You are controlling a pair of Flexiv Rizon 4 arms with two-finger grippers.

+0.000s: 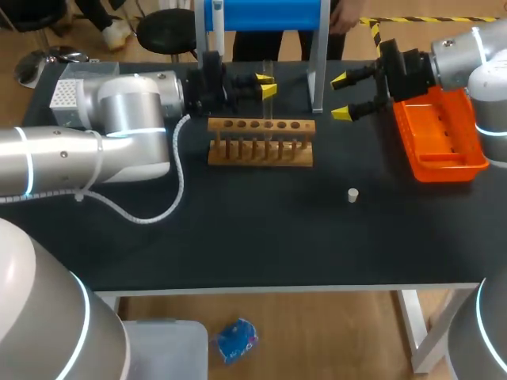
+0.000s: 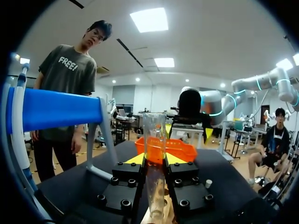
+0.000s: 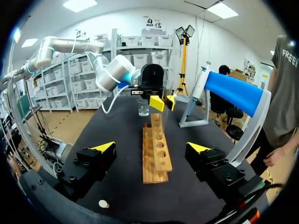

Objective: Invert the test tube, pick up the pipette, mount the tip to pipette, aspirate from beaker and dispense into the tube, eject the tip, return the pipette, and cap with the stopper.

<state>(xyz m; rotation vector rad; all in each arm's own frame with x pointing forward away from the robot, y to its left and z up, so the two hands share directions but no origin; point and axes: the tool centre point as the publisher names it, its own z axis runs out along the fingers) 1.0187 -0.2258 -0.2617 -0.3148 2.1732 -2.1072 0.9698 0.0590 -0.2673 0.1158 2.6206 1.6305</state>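
Observation:
My left gripper (image 1: 265, 85) is shut on a clear test tube (image 1: 268, 107), which stands upright over the wooden rack (image 1: 261, 144). In the left wrist view the tube (image 2: 154, 135) rises between the yellow fingertips (image 2: 134, 159) with its open mouth up and its lower end down at the rack (image 2: 161, 215). My right gripper (image 1: 344, 96) hangs open to the right of the rack, beside the orange tray (image 1: 440, 138), with nothing in it. Seen from the right wrist, the rack shows farther off between that gripper's open fingertips. A small white stopper (image 1: 353, 195) lies on the table.
A blue pipette stand on a white frame (image 1: 265, 14) is at the table's back edge. A small glass beaker (image 3: 143, 108) stands beyond the rack, near my left gripper (image 3: 161, 101). The dark table (image 1: 238, 237) stretches bare in front of the rack.

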